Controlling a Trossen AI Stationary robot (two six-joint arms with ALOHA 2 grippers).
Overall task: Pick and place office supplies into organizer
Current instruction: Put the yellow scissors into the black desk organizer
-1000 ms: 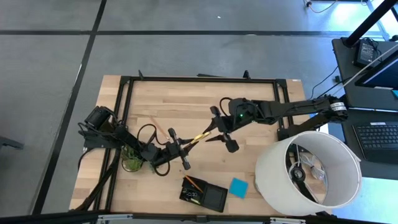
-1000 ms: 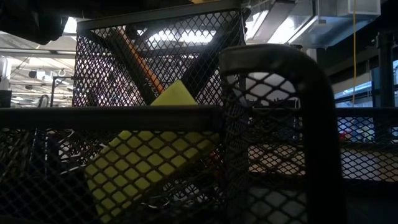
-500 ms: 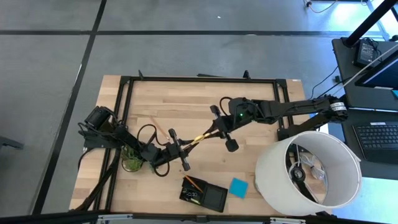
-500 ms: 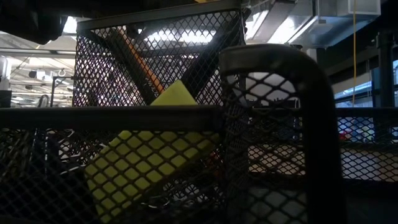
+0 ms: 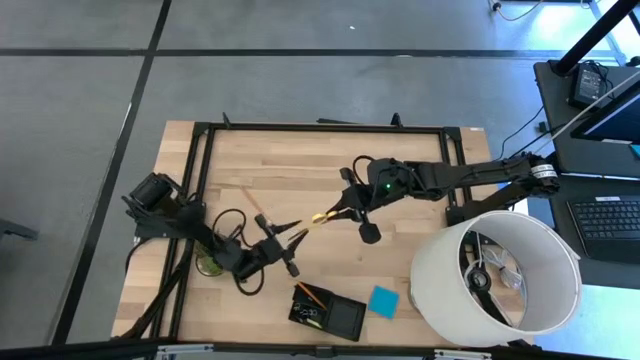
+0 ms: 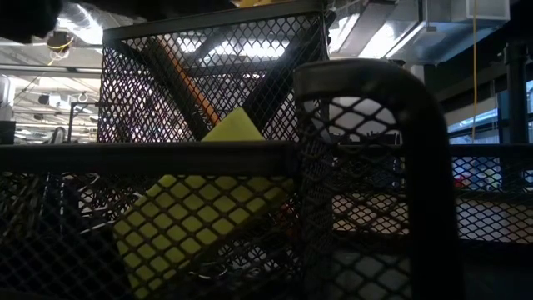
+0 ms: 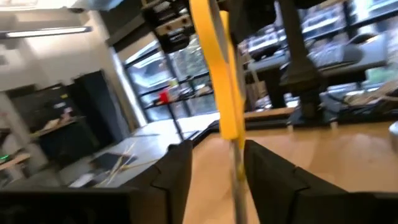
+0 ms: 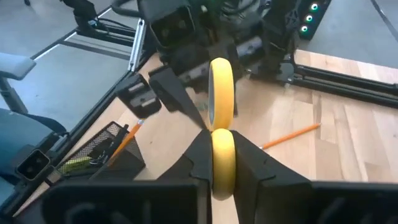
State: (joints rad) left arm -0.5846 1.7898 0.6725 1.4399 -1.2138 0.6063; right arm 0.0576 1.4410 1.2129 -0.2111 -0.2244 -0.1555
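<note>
From above, the scissors (image 5: 322, 216) hang over the middle of the surface (image 5: 300, 160), handles clamped in the right end effector (image 5: 352, 207), apparently for a handover. The left end effector (image 5: 292, 243), fingers spread, reaches up beside the blades. The right wrist view shows the organizer (image 8: 93, 152), and the low view looks through its mesh.

Surface (image 5: 300, 180): pale wood planks, edged by a black metal frame (image 5: 320, 128).
Lampshade (image 5: 497, 272): large, white, cylindrical, open end up, at the surface's right near corner.
Potted plant (image 5: 211, 262): small, green, near the left edge.
Floor (image 5: 80, 120): grey.
Laptop (image 5: 605, 215): on a dark desk at far right.
</note>
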